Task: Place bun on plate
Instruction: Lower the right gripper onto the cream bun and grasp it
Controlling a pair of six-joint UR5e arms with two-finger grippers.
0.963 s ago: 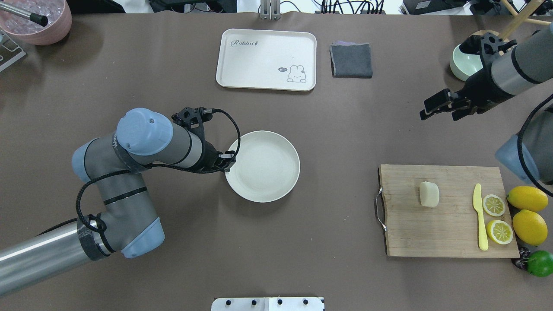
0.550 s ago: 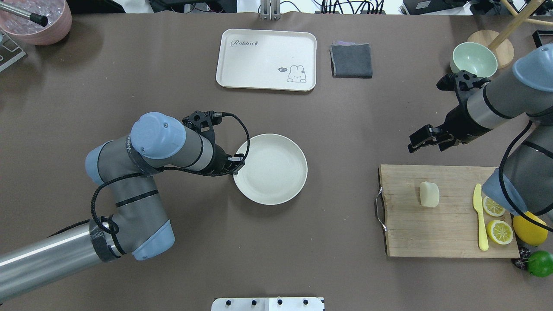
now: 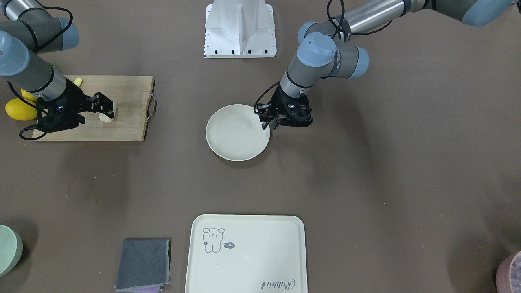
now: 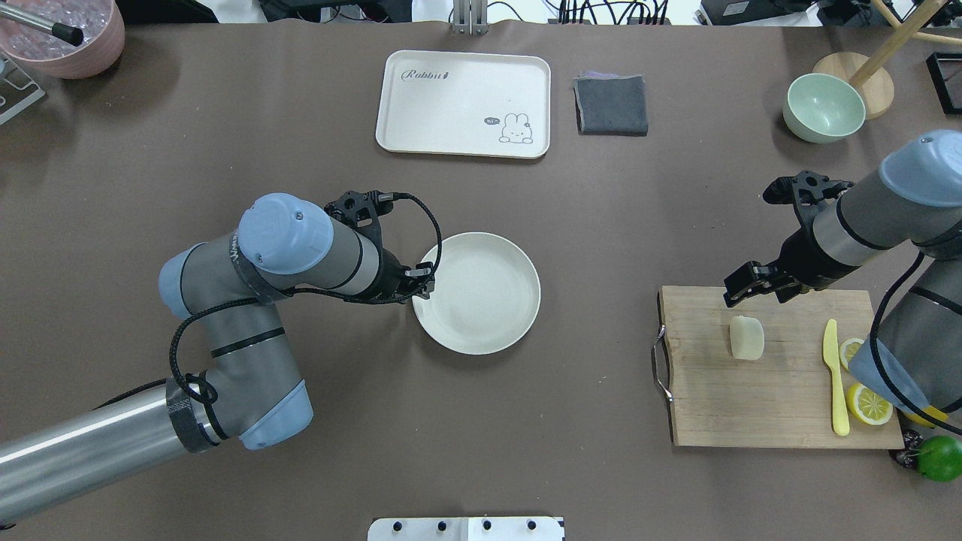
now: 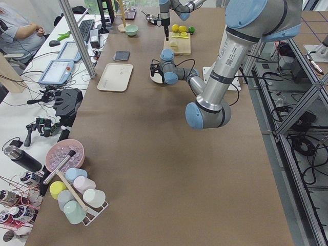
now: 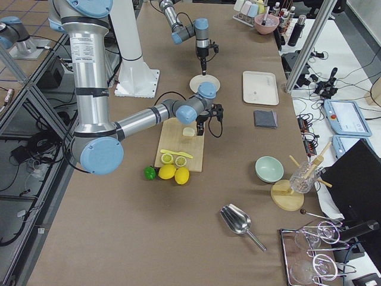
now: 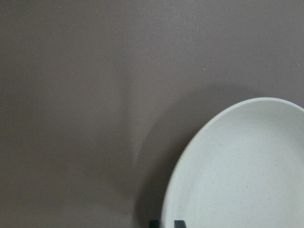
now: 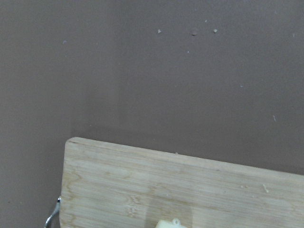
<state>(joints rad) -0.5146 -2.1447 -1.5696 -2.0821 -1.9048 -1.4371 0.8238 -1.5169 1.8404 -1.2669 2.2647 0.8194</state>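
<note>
The bun (image 4: 747,337) lies on its side on the wooden cutting board (image 4: 751,398), toward the board's left half. My right gripper (image 4: 751,294) hovers over the board's far edge, just beyond the bun, open and holding nothing. In the right wrist view only the top of the bun (image 8: 166,223) shows, at the bottom edge. The plate (image 4: 511,300) sits mid-table with nothing on it. My left gripper (image 4: 422,285) is opening to let go of the plate's left rim. In the left wrist view the fingertips (image 7: 154,222) straddle the rim of the plate (image 7: 237,180).
On the board's right part lie a yellow knife (image 4: 834,376) and lemon slices (image 4: 869,403), with a lime (image 4: 939,457) beside it. At the far side stand a cream tray (image 4: 462,101), a grey cloth (image 4: 611,105) and a green bowl (image 4: 823,107).
My left gripper has dragged the plate a little to the right. The right arm has swung from beside the green bowl down to the board's far edge, near the bun.
</note>
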